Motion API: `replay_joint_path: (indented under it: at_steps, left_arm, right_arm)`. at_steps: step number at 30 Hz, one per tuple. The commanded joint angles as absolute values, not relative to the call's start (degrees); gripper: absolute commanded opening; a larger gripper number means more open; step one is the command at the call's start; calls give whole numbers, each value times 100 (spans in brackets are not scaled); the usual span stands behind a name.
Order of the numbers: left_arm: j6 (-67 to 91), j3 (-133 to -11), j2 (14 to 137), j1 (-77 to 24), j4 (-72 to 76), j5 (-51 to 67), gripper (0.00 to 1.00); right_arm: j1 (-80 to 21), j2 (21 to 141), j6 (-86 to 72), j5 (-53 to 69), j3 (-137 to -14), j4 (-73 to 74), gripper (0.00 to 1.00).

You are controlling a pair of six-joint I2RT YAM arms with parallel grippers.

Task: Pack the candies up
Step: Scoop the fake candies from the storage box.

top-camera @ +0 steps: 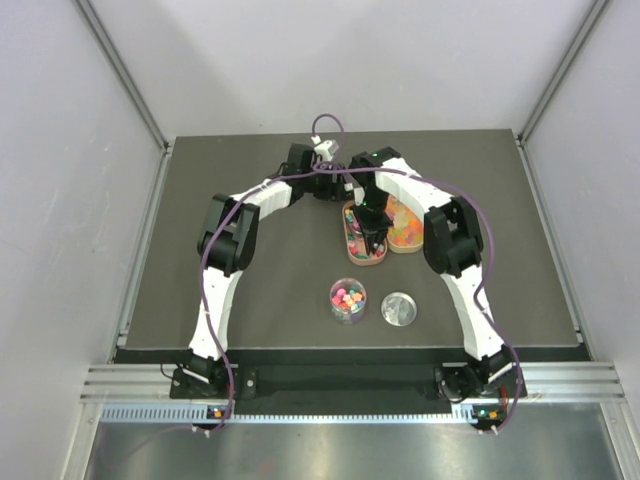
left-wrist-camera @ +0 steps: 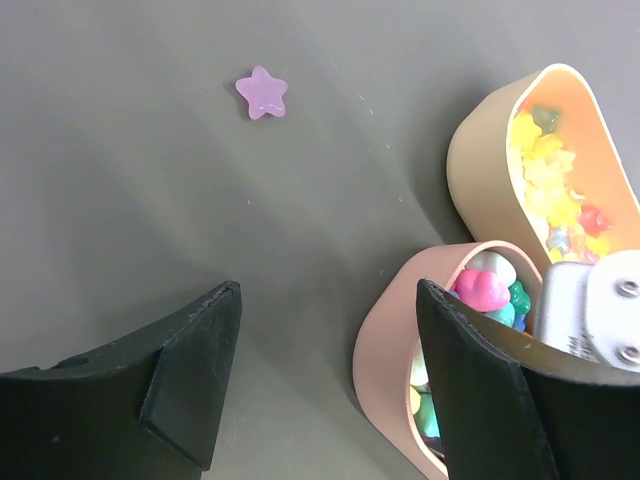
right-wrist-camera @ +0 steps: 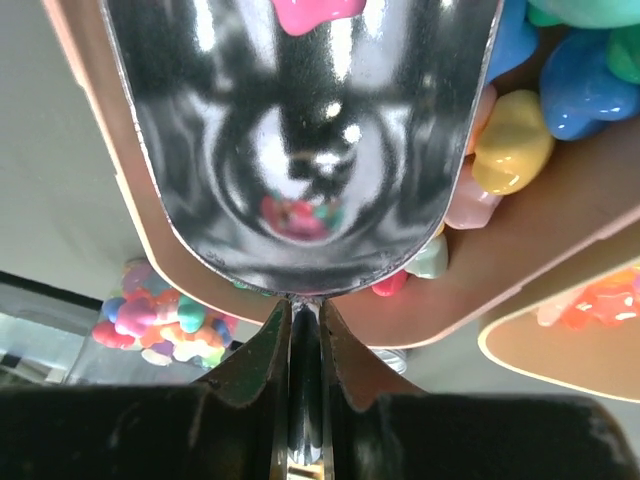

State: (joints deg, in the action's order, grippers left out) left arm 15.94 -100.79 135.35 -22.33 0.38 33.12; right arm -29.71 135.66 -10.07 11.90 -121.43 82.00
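Right gripper [right-wrist-camera: 304,318] clamps metal scoop [right-wrist-camera: 300,150] among candies [right-wrist-camera: 512,152] in pink tray [right-wrist-camera: 560,255].

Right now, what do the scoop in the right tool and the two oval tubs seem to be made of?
The shiny silver scoop: polished metal, judging by the mirror-like bowl reflecting the colourful candies. The pink oval tub and the tan oval tub: probably plastic, matte to satin; smooth walls with a soft, dull sheen, though silicone cannot be ruled out.

free: bare table [top-camera: 200,180] far left, far right | blocked far centre: pink tray [top-camera: 349,243], beige tray [top-camera: 408,238] side by side, metal scoop [right-wrist-camera: 300,130] in pink one | near centre: candy jar [top-camera: 348,301], lid [top-camera: 399,309] just beside
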Motion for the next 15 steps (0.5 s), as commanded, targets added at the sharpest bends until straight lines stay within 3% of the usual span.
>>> replay_joint_path:
  at_steps: [1,11,15]
  left_arm:
    - [1327,-10037,12841,-2417,26,3744,75]
    - [1292,-9888,12226,-1970,-334,3604,77]
    - [1222,-9589,11901,-1662,-509,3665,77]
  right_arm:
    - [-2830,13817,-1107,1415,-11989,7919,0]
    - [-2769,13720,-1169,1143,-11866,7647,0]
    - [-2769,13273,-1318,1090,-11067,6892,0]
